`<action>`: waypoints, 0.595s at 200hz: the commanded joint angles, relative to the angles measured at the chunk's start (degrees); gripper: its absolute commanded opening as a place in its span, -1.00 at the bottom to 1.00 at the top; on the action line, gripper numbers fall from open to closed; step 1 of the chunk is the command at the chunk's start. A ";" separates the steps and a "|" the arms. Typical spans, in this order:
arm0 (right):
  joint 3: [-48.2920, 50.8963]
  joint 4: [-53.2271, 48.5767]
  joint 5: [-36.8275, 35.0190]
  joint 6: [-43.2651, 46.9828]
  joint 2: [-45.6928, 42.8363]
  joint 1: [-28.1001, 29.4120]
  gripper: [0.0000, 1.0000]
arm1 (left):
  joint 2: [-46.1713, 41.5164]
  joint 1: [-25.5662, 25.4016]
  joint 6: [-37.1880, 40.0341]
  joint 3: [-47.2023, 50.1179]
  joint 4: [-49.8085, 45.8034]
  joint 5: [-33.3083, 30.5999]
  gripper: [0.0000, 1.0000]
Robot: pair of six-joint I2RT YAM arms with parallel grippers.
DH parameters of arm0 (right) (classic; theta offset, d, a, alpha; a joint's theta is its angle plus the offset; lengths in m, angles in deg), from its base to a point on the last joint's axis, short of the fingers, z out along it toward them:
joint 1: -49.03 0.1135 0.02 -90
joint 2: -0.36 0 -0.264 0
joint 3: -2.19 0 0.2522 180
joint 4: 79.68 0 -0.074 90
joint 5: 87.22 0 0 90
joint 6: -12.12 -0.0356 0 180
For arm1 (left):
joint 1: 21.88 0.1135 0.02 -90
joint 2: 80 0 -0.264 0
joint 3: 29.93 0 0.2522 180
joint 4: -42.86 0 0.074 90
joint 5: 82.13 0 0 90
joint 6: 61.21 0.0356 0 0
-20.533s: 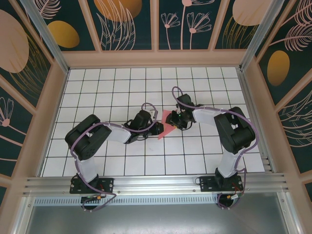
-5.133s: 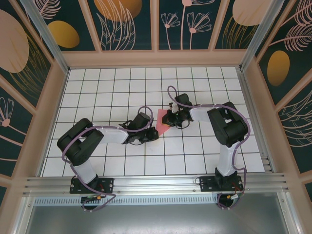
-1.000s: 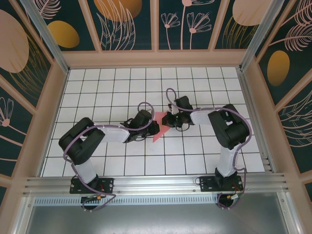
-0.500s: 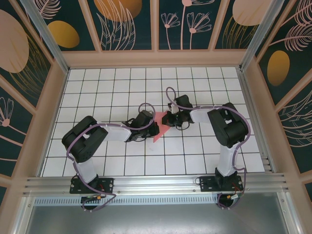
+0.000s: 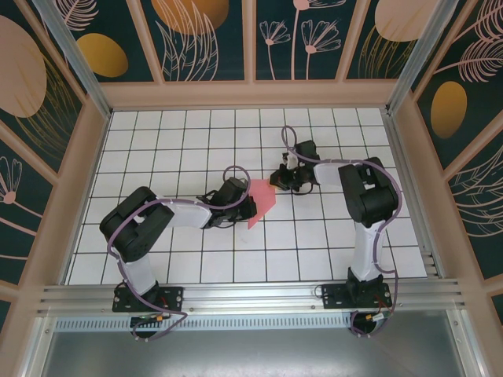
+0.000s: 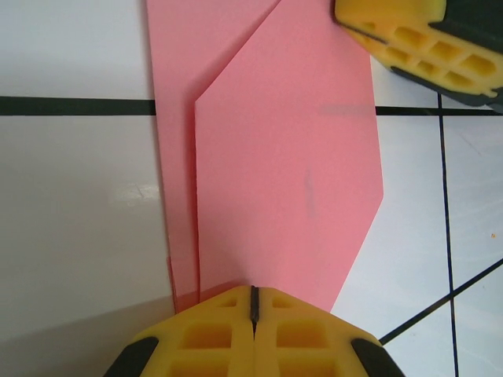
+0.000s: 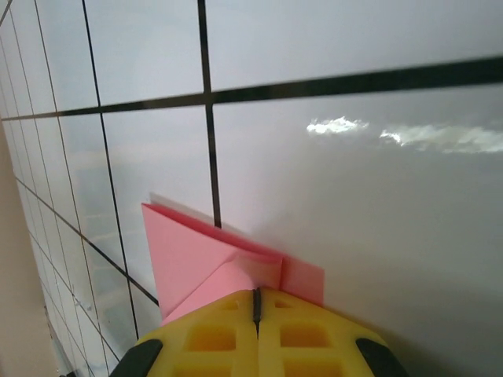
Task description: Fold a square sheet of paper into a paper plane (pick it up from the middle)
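Observation:
The pink square sheet of paper point(image 5: 262, 203) lies flat on the white grid table, folded into a pointed, layered shape with creases point(image 6: 291, 157). My left gripper point(image 5: 250, 207) is shut, and its yellow tips point(image 6: 253, 292) rest on the paper's near end. My right gripper point(image 5: 280, 181) is shut too and sits just up and right of the paper's pointed corner. In the right wrist view its tips point(image 7: 256, 295) are right at the edge of the folded paper point(image 7: 196, 251). Whether they touch it I cannot tell. The right gripper's fingers point(image 6: 409, 35) show in the left wrist view, at the paper's far right corner.
The white tiled table point(image 5: 157, 149) is fenced by wooden walls with dark floral panels point(image 5: 251, 94). An aluminium rail point(image 5: 251, 298) carries both arm bases along the near edge. Open tiles lie all round the paper.
My right gripper has come off the paper's right part and moved up and right, uncovering more pink. The left gripper has stayed on the paper.

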 commanded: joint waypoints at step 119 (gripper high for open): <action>-1.35 -2.14 -8.00 1.10 -7.32 -2.62 -0.57 | -2.05 0.08 1.98 -2.68 -6.51 -0.61 -0.64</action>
